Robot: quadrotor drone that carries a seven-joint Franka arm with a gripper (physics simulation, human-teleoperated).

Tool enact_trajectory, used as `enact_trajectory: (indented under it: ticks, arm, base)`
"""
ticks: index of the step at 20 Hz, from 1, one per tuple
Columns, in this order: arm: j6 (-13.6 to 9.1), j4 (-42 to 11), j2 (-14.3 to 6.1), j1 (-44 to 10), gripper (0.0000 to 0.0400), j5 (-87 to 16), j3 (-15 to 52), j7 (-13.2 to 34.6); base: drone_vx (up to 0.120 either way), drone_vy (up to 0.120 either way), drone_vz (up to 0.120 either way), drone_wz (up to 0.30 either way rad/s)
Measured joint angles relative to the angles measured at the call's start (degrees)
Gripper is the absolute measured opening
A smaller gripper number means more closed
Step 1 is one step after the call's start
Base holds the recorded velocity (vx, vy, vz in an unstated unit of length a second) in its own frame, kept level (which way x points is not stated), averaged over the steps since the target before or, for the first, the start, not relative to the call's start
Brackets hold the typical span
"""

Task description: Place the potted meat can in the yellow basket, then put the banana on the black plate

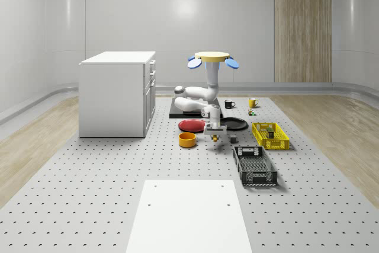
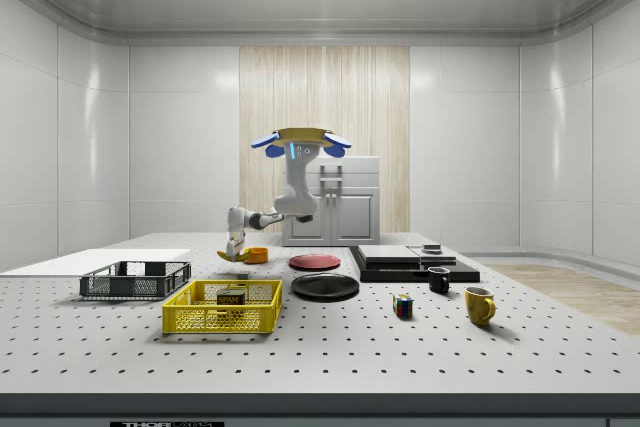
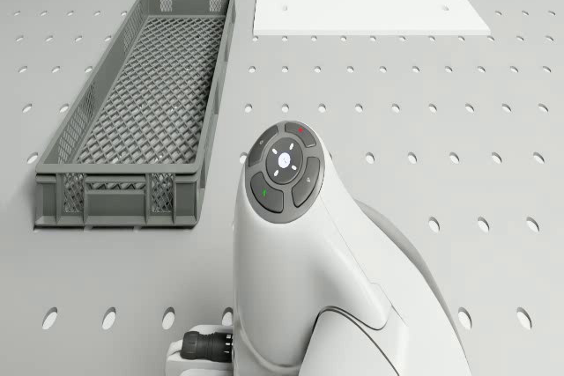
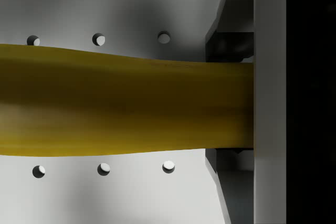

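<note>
hovering above the middle of the perforated table [image 1: 89, 194], your drone [image 1: 213, 58] sits in the air over the black plate [image 1: 232, 124] and the red plate [image 1: 192, 125], with the arm bent down toward the near side. you can see the gripper [image 1: 214, 138] clamped on the banana [image 4: 121, 107]; in the wrist view the fruit runs in between the two fingers, one on each side of it. the banana hangs clear of the table, just beside the orange bowl [image 1: 188, 139] and short of the black plate. the potted meat can [image 2: 231, 297] already lies inside the yellow basket [image 1: 270, 135], toward the table's right edge in the whole-scene view. the grey crate [image 1: 254, 165] stands just nearer than the basket. a yellow mug [image 2: 480, 304], a black mug [image 2: 439, 280] and a coloured cube [image 2: 402, 305] rest beyond the plates, well apart from the gripper.
</note>
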Motion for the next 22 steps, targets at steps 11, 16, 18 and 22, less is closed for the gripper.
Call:
enact_trajectory:
  ticks: [11,16,18,22]
  arm:
    - [-0.4,-0.5,-0.5,0.1,0.02,2.1,2.1,1.0]
    - [-0.2,-0.6,-0.8,0.1,0.02,2.3,2.2,1.3]
    - [-0.1,-0.6,-0.9,0.1,0.02,2.4,2.3,1.4]
    - [0.0,-0.6,-1.1,0.0,0.02,2.5,2.3,1.5]
  base:
    - [0.0,0.0,0.12,0.0]
    - [-0.072,0.088,0.056,0.0]
    - [-0.12,0.12,0.0,0.0]
    - [-0.12,0.12,0.0,0.0]
